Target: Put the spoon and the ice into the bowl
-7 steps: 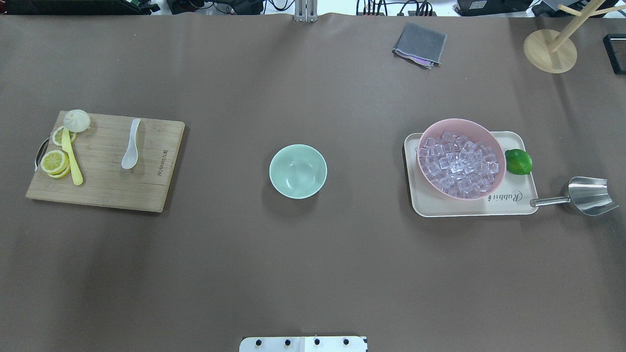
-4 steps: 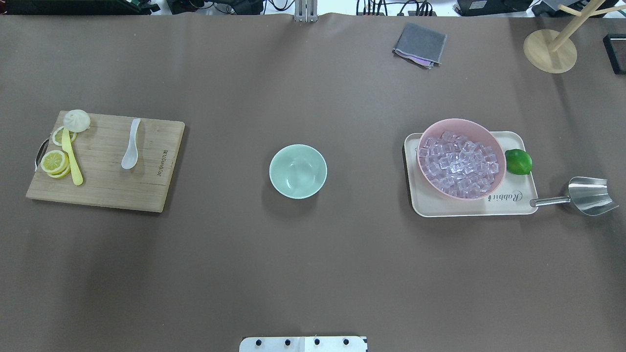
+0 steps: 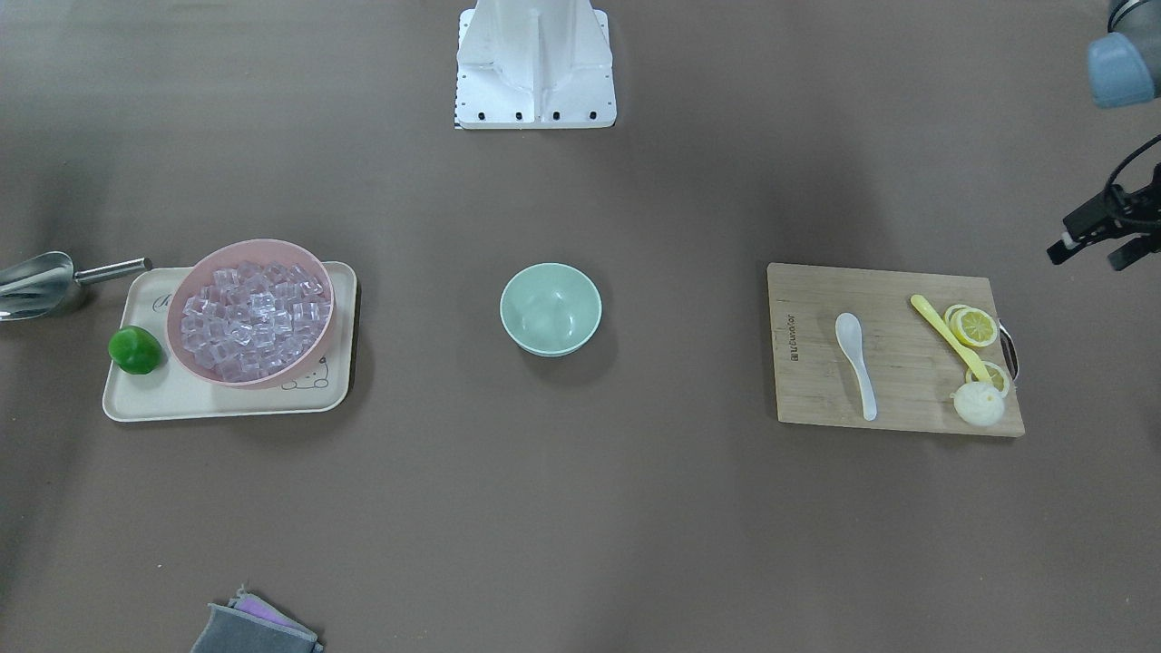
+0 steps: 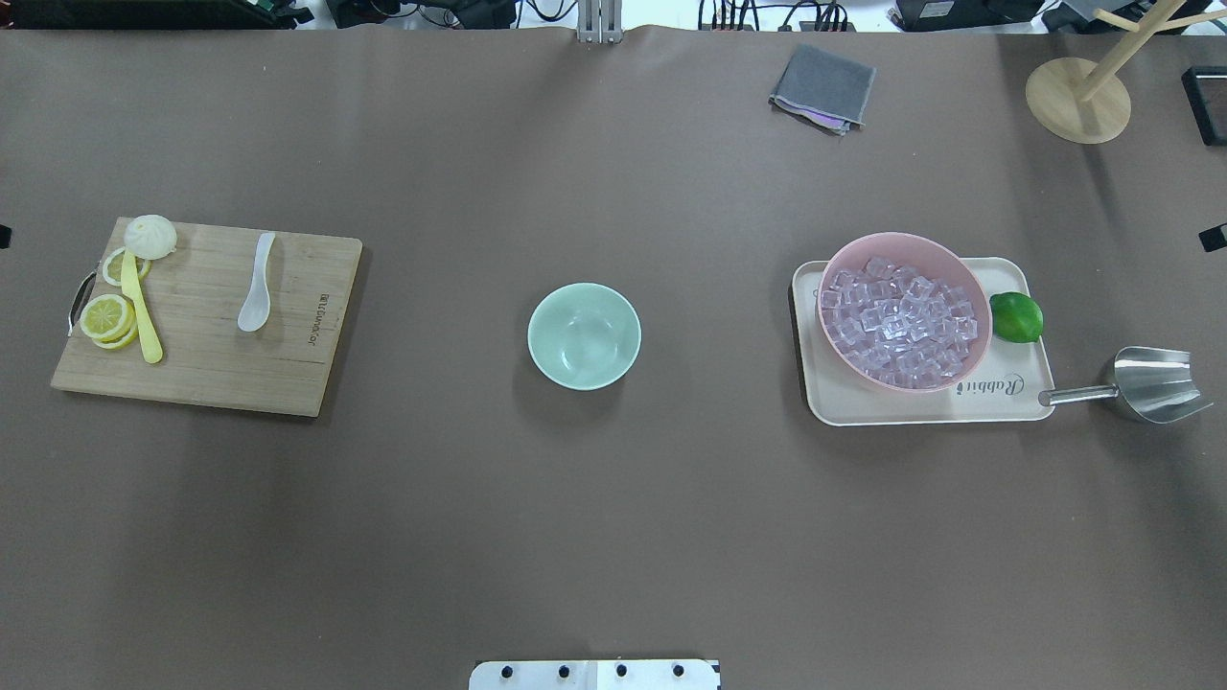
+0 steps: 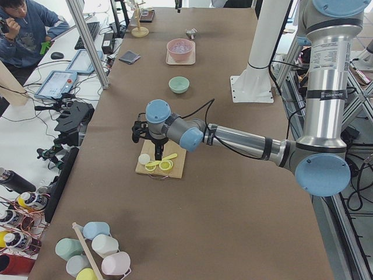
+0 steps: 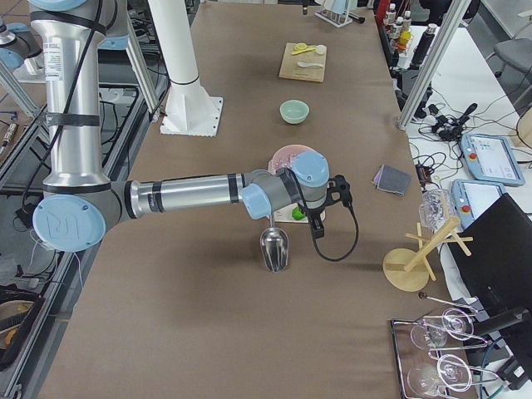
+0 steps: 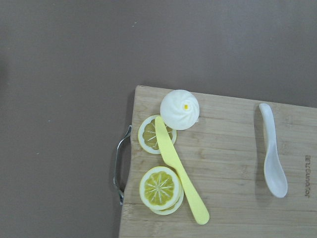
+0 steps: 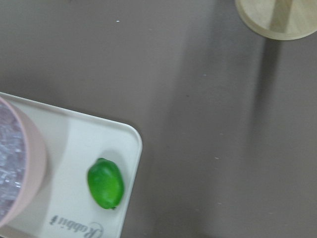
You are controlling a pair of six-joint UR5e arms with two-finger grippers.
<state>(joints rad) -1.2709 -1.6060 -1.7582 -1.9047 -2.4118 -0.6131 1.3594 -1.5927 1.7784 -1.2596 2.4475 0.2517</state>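
Observation:
The white spoon [image 4: 257, 287] lies on a wooden cutting board [image 4: 201, 374] at the table's left; it also shows in the left wrist view [image 7: 272, 153]. The mint-green bowl [image 4: 584, 335] stands empty at the table's middle. The ice [image 4: 901, 321] is a heap of clear cubes in a pink bowl [image 4: 896, 237] on the right. My left gripper [image 5: 155, 146] hangs above the board's outer end. My right gripper [image 6: 320, 208] hangs above the tray's outer end, near the lime. Both are open.
The board also holds a yellow knife [image 4: 141, 311], lemon slices [image 4: 105, 318] and a white bun [image 4: 150, 236]. The pink bowl and a lime [image 4: 1016, 317] sit on a cream tray [image 4: 1007, 388]. A steel scoop [image 4: 1150, 383] lies right of it. A grey cloth [image 4: 822, 88] and wooden stand [image 4: 1078, 101] are at the back.
A small black part of each arm has come into the overhead view at its left and right edges. The objects on the table have not moved.

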